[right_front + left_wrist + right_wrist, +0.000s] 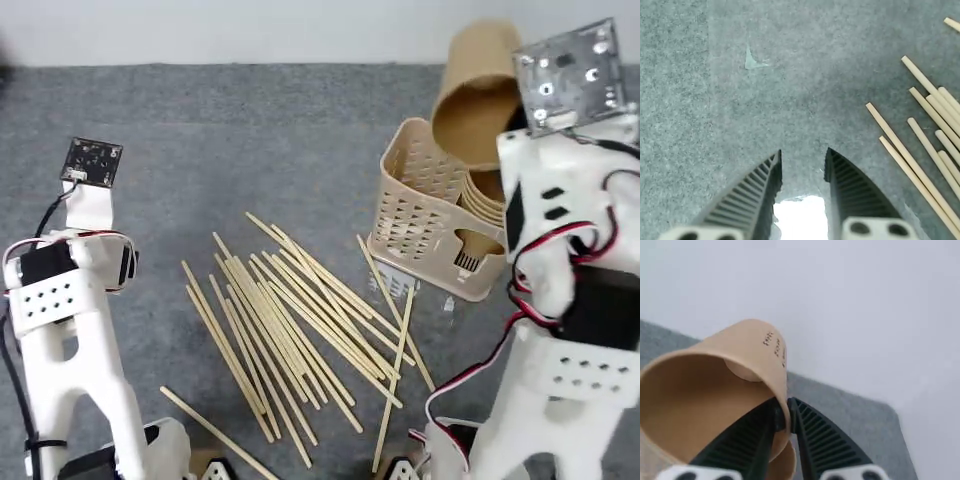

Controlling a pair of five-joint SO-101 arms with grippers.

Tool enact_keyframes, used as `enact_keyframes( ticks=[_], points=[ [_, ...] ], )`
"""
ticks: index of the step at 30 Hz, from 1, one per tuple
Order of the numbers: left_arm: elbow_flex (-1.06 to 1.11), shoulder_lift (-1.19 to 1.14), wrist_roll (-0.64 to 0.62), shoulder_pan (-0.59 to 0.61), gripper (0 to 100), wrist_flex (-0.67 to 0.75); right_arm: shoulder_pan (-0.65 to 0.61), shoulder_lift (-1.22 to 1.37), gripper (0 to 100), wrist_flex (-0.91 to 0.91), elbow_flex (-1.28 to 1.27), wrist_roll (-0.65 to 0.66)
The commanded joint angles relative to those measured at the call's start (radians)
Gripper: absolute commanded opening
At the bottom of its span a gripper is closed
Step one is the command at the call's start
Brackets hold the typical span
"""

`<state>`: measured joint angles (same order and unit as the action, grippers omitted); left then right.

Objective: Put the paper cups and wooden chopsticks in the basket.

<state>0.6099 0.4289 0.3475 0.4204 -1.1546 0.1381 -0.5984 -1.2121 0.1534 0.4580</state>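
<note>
Wooden chopsticks (290, 330) lie loose on the grey counter (250, 130) btwn the two arms, most in one slanted bunch w/ a few strays at the edges. L end effector (804, 152) hangs low over bare counter just beside the chopstick ends, jaws partly apart, gripping nothing. Farther back, a beige slotted basket (415, 200) stands upright on the counter near the bunch's far end, w/ stacked cups (487, 195) nested inside. R end effector (784, 405) is up above the basket, jaws pinched on the rim of a paper cup (715, 385), which is tilted, mouth toward the arm.
</note>
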Motion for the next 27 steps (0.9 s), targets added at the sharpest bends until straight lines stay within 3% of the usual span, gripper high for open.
enact_keyframes(
  ticks=[1, 11, 18, 27],
  points=[
    [-0.005, 0.008, 0.0, 0.0, 14, 0.02, 0.062, 0.001, 1.0, -0.12, 0.084, -0.011],
    [-0.005, 0.008, 0.0, 0.0, 14, 0.02, 0.081, 0.004, 1.2, -0.4, 0.183, -0.009],
    [0.002, 0.008, 0.0, 0.005, 14, 0.02, 0.203, 0.015, 1.3, -0.377, 0.181, -0.009],
    [0.005, 0.008, 0.0, 0.0, 14, 0.02, 0.171, 0.134, 8.7, -0.372, 0.167, -0.012]
  ],
)
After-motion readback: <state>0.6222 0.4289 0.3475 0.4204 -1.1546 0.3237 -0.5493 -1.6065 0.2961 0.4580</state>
